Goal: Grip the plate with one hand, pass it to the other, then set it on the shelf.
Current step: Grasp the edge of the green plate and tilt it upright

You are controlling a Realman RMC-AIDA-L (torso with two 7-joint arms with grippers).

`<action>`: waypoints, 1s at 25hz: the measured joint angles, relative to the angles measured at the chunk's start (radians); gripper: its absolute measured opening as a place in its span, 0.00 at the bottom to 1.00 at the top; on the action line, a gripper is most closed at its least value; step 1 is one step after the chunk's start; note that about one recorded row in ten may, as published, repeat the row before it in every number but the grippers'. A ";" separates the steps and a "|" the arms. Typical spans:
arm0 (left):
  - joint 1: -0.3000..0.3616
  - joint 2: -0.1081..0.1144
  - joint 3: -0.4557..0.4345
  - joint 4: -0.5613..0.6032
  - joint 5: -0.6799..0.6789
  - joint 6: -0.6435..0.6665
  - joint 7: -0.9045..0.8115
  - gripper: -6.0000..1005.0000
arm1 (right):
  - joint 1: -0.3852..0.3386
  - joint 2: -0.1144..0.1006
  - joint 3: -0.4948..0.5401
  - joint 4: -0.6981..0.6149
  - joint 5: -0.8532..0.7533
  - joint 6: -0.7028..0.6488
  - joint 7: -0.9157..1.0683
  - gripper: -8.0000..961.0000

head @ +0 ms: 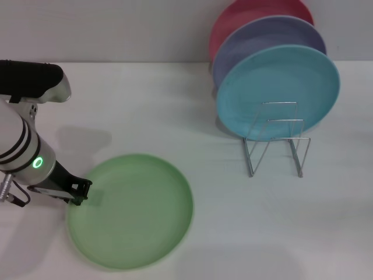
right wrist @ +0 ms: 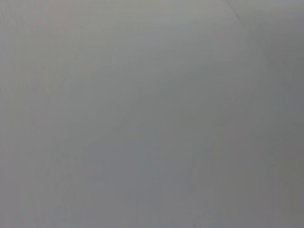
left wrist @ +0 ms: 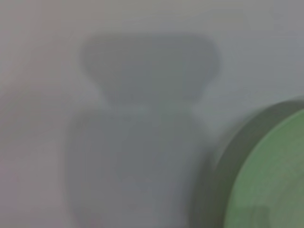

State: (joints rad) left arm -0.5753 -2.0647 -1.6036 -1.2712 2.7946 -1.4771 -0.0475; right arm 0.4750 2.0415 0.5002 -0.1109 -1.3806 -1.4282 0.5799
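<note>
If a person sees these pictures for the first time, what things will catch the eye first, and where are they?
First the big light green plate, lying flat on the white table near the front, with the left claw at its left rim. Next, three plates standing on edge at the back right: a light blue plate in front, a lavender plate and a red plate behind. They stand in the silver wire shelf, whose front slots are free.
</note>
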 joint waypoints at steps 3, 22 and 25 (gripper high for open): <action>0.000 0.000 0.005 -0.007 -0.002 -0.003 0.008 0.09 | -0.001 0.000 0.001 0.000 0.000 0.000 0.000 0.57; 0.027 0.002 -0.104 -0.165 -0.004 0.013 0.131 0.05 | 0.000 0.000 -0.006 0.002 0.000 0.024 0.000 0.57; 0.038 0.001 -0.112 -0.180 -0.004 0.056 0.143 0.04 | 0.000 0.000 -0.004 0.002 0.000 0.030 0.000 0.57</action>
State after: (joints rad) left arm -0.5376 -2.0640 -1.7154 -1.4509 2.7903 -1.4213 0.0951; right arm 0.4745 2.0417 0.4957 -0.1086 -1.3806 -1.3986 0.5799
